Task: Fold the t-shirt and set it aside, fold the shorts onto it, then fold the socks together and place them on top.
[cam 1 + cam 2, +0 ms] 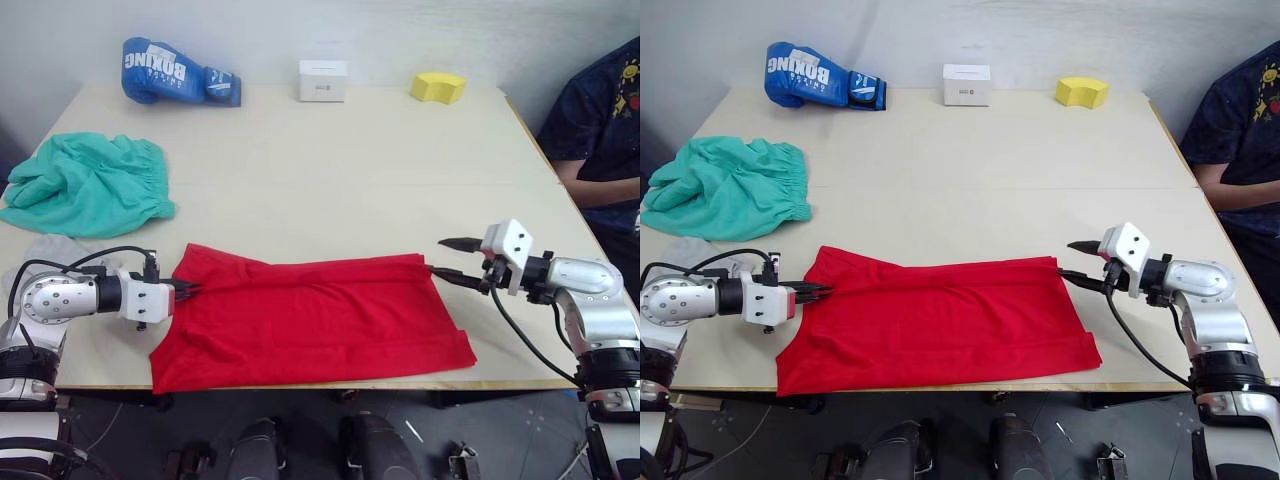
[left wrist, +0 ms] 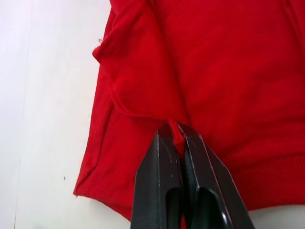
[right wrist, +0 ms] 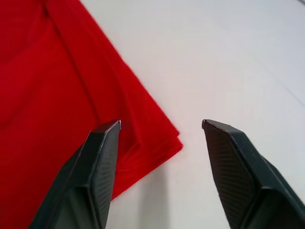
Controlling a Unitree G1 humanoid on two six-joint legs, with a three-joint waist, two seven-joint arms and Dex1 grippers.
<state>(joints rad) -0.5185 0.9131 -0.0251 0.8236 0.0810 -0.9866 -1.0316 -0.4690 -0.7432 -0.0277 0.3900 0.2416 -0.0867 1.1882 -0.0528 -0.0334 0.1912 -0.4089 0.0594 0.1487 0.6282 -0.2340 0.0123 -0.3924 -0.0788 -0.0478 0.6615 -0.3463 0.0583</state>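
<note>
The red t-shirt (image 1: 310, 320) lies folded into a long band near the table's front edge. My left gripper (image 1: 190, 290) is shut on a pinch of its left edge, seen up close in the left wrist view (image 2: 174, 131). My right gripper (image 1: 437, 256) is open at the shirt's far right corner (image 3: 157, 145), one finger over the cloth and one over bare table. The teal shorts (image 1: 90, 185) lie crumpled at the left side. A bit of light grey socks (image 1: 45, 250) shows just behind my left arm.
A blue boxing glove (image 1: 178, 72), a white box (image 1: 322, 80) and a yellow sponge (image 1: 438, 87) stand along the far edge of the table (image 1: 330, 180). A person in a dark shirt (image 1: 600, 120) sits at the right side.
</note>
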